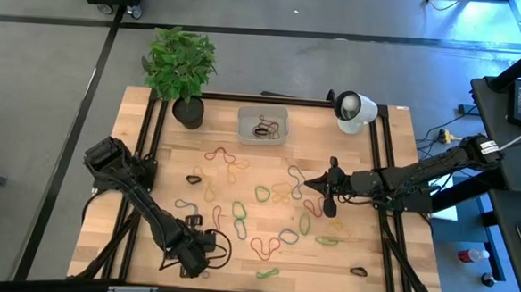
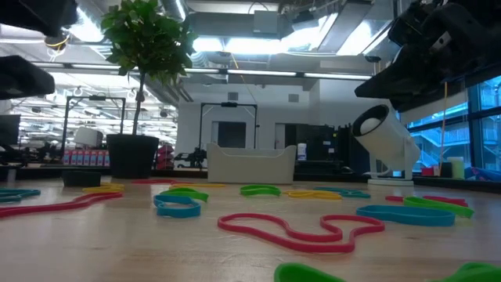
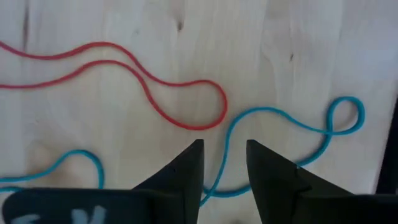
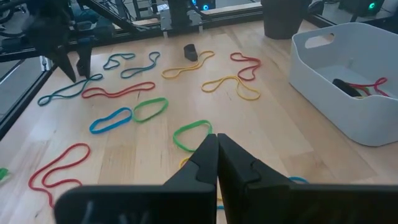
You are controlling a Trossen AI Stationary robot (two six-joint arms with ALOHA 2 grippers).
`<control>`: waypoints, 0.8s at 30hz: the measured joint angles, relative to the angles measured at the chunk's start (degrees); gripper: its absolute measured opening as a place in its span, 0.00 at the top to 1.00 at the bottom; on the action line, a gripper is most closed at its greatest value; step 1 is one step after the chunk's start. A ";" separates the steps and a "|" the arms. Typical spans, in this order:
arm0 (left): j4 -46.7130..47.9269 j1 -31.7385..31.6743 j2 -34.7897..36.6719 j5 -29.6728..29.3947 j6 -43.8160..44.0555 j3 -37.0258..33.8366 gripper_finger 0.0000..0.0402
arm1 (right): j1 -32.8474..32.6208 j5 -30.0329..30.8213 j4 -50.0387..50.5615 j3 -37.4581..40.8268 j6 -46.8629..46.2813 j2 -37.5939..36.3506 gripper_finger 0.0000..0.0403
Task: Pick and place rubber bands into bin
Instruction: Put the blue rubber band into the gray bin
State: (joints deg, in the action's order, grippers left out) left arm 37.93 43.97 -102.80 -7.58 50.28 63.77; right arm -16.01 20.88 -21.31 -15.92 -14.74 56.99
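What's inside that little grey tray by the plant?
The bin already holds a few rubber bands, red, yellowish and black. Its near wall hides part of the floor, so more may lie there.

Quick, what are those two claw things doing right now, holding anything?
Left gripper: fingers open, holding nothing, a blue rubber band lying between them.
Right gripper: fingers closed, nothing visibly held.

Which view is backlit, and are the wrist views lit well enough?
Low view: ceiling lights behind, yet the plant's leaves still show green. Left wrist view: even light, blue band plain by the open left gripper. Right wrist view: bin evenly lit.
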 joint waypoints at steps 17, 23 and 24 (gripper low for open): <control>-0.97 1.39 -4.93 0.67 -1.72 -0.43 0.76 | 0.02 -0.04 0.14 0.00 -0.02 0.00 0.99; -0.43 1.26 -5.11 0.62 -1.53 -0.02 0.98 | 0.02 -0.04 0.14 -0.02 -0.02 0.00 0.99; -0.31 1.26 -5.20 0.65 -1.53 0.24 0.98 | 0.02 -0.04 0.14 -0.02 -0.02 0.00 0.99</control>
State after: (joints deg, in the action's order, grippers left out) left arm 37.62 45.23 -108.01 -6.94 48.75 64.02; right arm -15.99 20.84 -21.17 -15.94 -14.76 56.99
